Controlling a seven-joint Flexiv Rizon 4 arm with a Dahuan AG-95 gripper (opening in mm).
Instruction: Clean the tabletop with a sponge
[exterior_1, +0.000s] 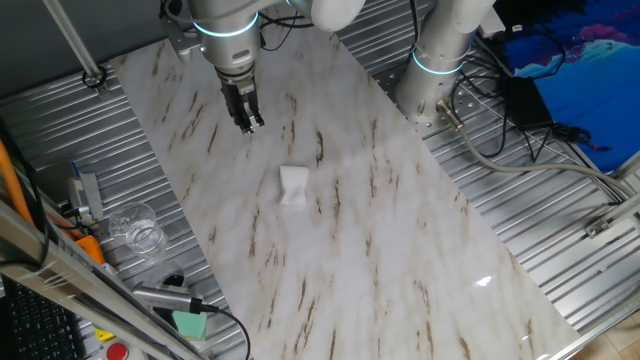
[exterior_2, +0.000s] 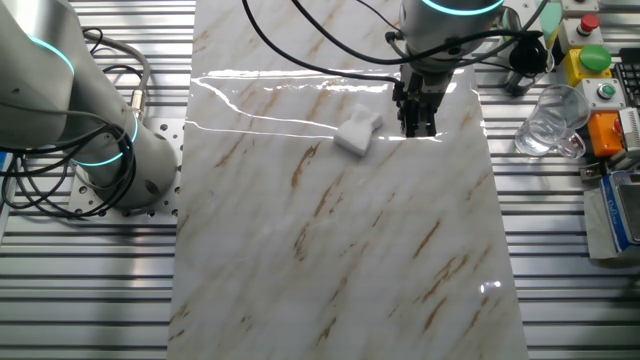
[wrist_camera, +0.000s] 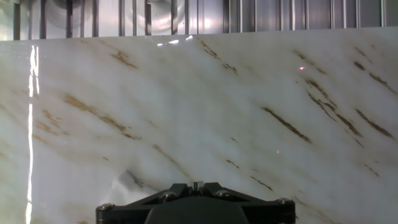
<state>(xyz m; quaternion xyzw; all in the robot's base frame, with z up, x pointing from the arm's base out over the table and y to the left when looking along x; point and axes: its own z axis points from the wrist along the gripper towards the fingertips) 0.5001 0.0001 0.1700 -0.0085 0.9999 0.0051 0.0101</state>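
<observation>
Lying on veined tabletop (exterior_1: 380, 260), sponge (exterior_1: 293, 185) (ungripped)

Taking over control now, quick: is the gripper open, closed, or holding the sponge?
Gripper: holding nothing; fingers are close together, closed. It hangs above the tabletop, apart from the sponge.

The tabletop (exterior_1: 400, 250) lies on the desk (exterior_1: 560, 210), running across it lengthwise. In one fixed view, the sponge (exterior_1: 293, 185) rests on the slab near its middle. The claw (exterior_1: 249, 124) hangs above the slab at about eleven o'clock from the sponge, near but apart from it. A glass (exterior_1: 137, 228) stands on the desk off the slab, at about eight o'clock from the sponge.
</observation>
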